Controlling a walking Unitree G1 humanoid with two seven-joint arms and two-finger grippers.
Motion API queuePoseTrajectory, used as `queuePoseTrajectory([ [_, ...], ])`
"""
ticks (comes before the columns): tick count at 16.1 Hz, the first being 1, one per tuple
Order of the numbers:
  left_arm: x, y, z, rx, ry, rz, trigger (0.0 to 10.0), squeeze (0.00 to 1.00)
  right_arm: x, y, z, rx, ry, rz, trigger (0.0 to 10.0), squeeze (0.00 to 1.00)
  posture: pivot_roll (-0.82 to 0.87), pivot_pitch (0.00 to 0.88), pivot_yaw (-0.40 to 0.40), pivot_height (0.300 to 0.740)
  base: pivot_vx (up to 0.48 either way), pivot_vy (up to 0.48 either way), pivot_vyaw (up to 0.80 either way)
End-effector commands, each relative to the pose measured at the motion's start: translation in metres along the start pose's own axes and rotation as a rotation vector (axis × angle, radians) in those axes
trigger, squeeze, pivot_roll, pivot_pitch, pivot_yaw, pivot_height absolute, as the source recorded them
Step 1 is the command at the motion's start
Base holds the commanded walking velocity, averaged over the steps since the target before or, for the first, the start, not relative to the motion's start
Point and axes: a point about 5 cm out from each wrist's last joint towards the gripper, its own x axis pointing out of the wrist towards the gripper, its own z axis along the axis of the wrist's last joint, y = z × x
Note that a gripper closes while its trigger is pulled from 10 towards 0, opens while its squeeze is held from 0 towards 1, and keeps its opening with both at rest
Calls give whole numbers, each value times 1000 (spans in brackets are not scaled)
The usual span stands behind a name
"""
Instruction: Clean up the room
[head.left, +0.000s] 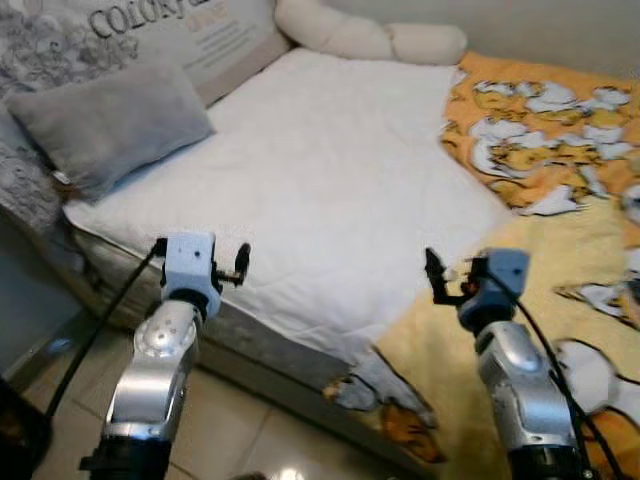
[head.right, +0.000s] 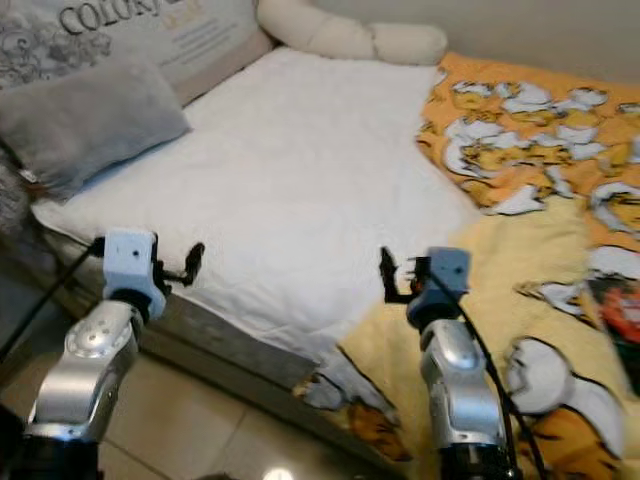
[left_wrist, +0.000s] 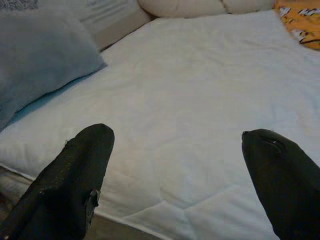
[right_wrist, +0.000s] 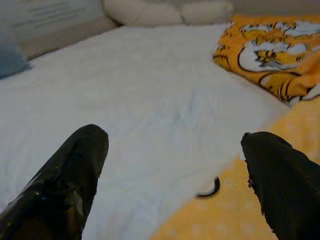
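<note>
Both jaws are standing open and empty: left gripper and right gripper are hovering at the bed's near edge. Bedmaking is probably starting; next, reaching for the orange blanket spread out on the white mattress.

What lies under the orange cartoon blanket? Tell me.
The orange cartoon blanket covers the robot's-right part of the bed and drapes over its near edge. The white mattress cover runs beneath its edge. Anything else under it is hidden. Both grippers, left and right, hover open.
</note>
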Motion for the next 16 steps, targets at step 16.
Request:
queuePoseTrajectory([
  [16,6,2,5,41,-11,-1,10000,1000,9,15,1,-7,8,56,10000,1000,-43,0,27,740,0,-315,0],
])
